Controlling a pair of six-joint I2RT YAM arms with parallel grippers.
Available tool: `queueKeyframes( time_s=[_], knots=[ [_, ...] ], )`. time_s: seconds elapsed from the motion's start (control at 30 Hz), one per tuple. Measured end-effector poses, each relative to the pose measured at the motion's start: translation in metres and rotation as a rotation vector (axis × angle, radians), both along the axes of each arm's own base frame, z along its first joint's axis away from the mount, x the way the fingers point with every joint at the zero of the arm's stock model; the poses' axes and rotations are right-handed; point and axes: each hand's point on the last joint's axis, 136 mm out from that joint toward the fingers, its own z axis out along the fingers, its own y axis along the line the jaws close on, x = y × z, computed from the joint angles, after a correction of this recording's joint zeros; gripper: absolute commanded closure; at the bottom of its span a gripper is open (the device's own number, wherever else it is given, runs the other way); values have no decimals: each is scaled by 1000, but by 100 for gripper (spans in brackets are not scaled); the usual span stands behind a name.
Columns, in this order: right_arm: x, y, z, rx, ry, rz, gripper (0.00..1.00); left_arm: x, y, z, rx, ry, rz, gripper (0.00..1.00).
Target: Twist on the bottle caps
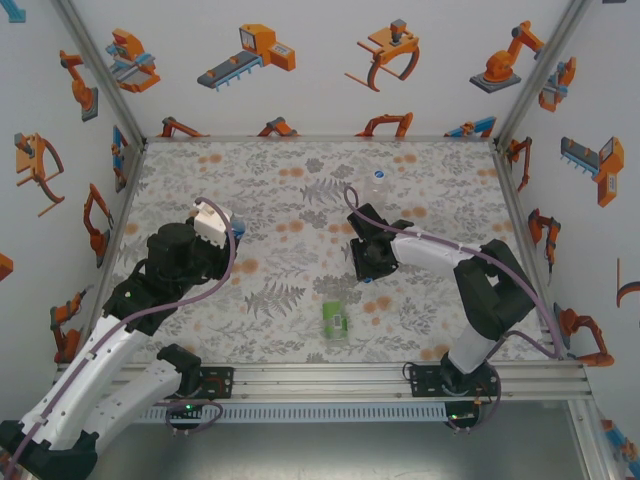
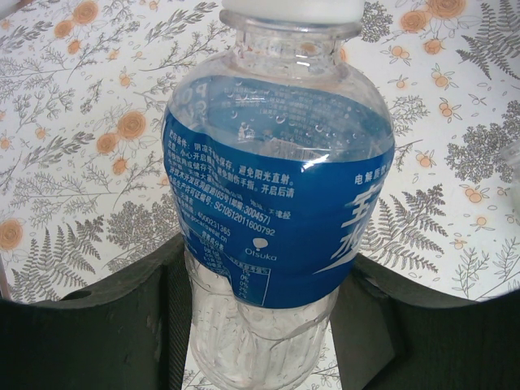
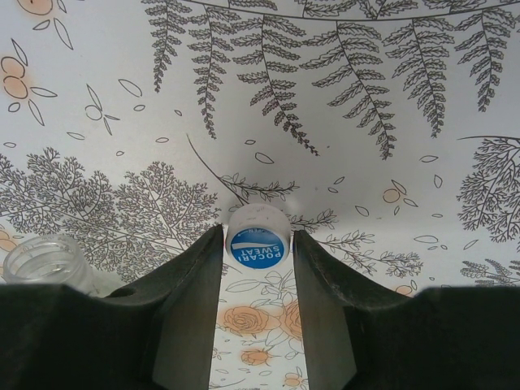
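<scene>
Left gripper (image 2: 264,272) clamped on blue-labelled clear plastic bottle (image 2: 276,211), its white cap (image 2: 292,10) apparently seated; right gripper (image 3: 258,240) open around small blue-topped white screw cap (image 3: 257,244) beside uncapped clear bottle neck (image 3: 45,260), so one capping judged outstanding.

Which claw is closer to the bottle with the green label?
Right. The right claw, open around a cap, is just beyond the green bottle; the left claw is far off to its left, gripping the blue bottle.

The bottle (image 2: 272,203) is clear, glossy plastic under a shiny blue label (image 2: 325,187) — the cap (image 3: 257,237) smooth white plastic.
</scene>
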Motion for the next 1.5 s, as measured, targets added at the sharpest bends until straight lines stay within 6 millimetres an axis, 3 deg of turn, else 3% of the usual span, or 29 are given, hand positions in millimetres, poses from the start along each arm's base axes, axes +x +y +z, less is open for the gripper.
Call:
queueKeyframes(
  time_s=[1.07,1.3,1.37,1.5],
  knots=[
    [-3,-1,1,-4,9,5,69,0,0,0,0,0,0,85],
    [0,1,20,27,-37,5,75,0,-1,0,-2,1,-4,91],
    [0,2,31,49,-67,9,75,-1,-2,0,-3,4,-10,100],
    [-2,3,62,101,-145,46,76,-1,-8,-5,-6,25,-37,100]
  ],
)
